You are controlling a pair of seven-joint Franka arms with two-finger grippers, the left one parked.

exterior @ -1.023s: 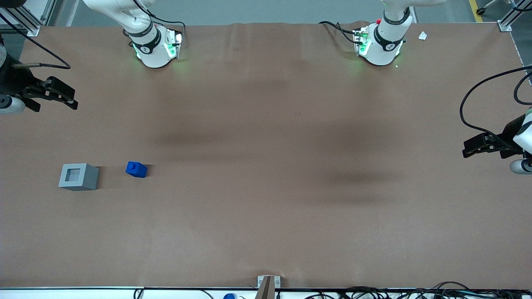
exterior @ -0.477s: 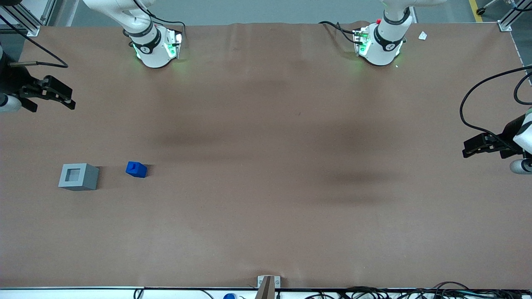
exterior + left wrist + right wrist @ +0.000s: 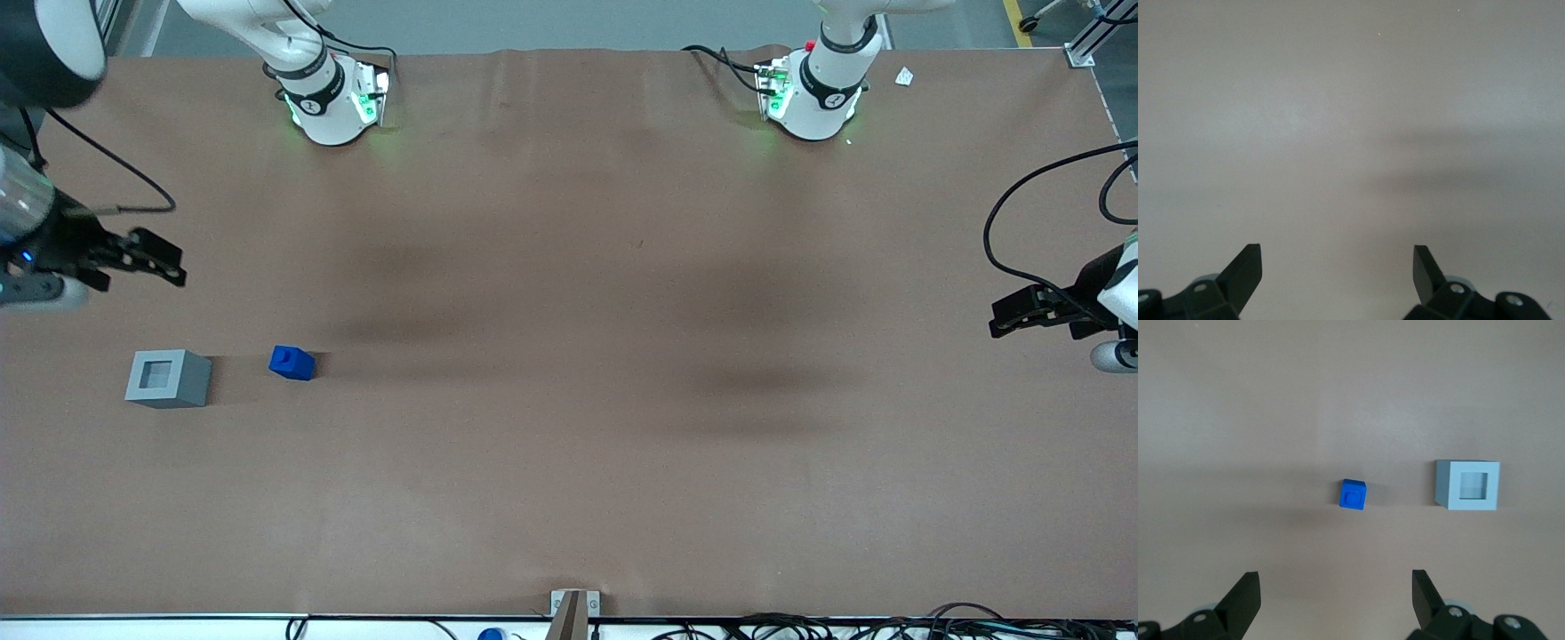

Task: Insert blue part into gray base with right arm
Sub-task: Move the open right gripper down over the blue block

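On the table, bright blue part (image 3: 292, 363) with round stud, beside gray base (image 3: 168, 379), gripper (image 3: 164, 264) above, fingers apart.

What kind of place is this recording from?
Probably a robotics lab bench: a brown-covered table, bolted-down arm bases, and cables along its edge. The open tool hangs above the table, holding nothing.

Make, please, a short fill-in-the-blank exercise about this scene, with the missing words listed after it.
1. The blue part rests on the ____.
2. The square recess of the gray base is ____.
3. The fingers of the right arm's tool, which hangs above the table and holds nothing, are ____.

Missing words: table; empty; open
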